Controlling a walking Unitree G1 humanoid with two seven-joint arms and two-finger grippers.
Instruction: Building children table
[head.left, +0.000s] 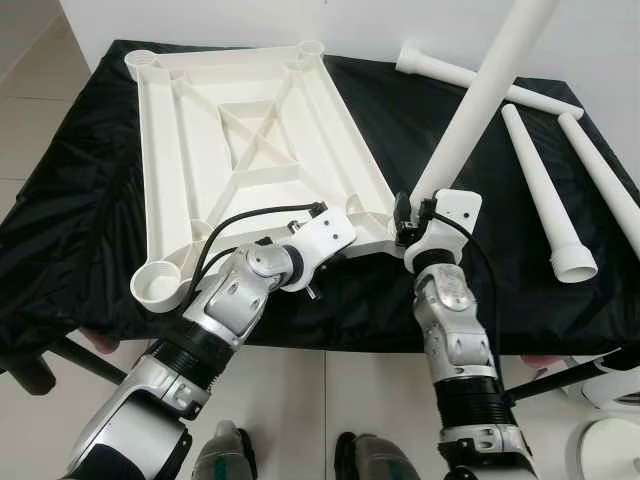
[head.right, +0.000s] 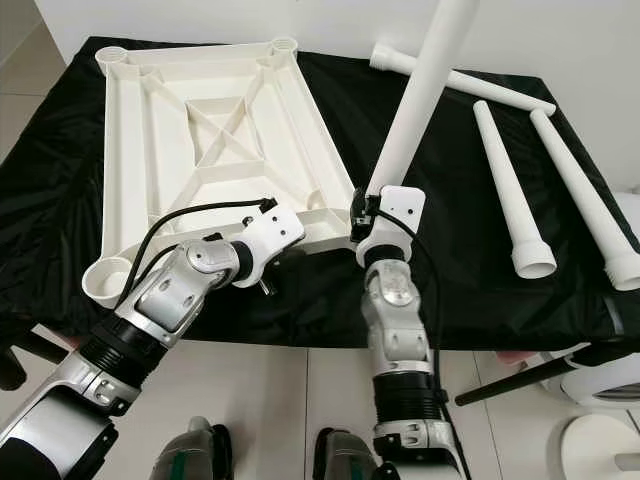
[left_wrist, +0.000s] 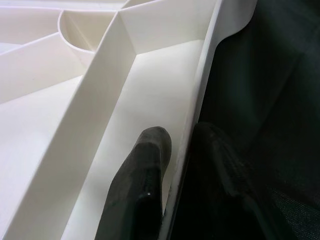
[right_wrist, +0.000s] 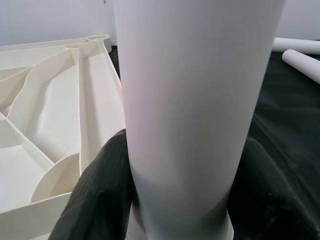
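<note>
The ribbed white plastic tabletop (head.left: 250, 150) lies upside down on the black-draped table (head.left: 400, 300). The left tool (left_wrist: 180, 165) pinches its near rim. The right tool (right_wrist: 175, 195) clamps a white tubular leg (head.left: 480, 100) at the corner socket, tilted; forcing it could jam it or shift the panel.

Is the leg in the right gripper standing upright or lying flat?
Upright, leaning slightly. The right gripper clamps the leg near its base at the tabletop's near corner; whether it is seated in the socket cannot be told.
</note>
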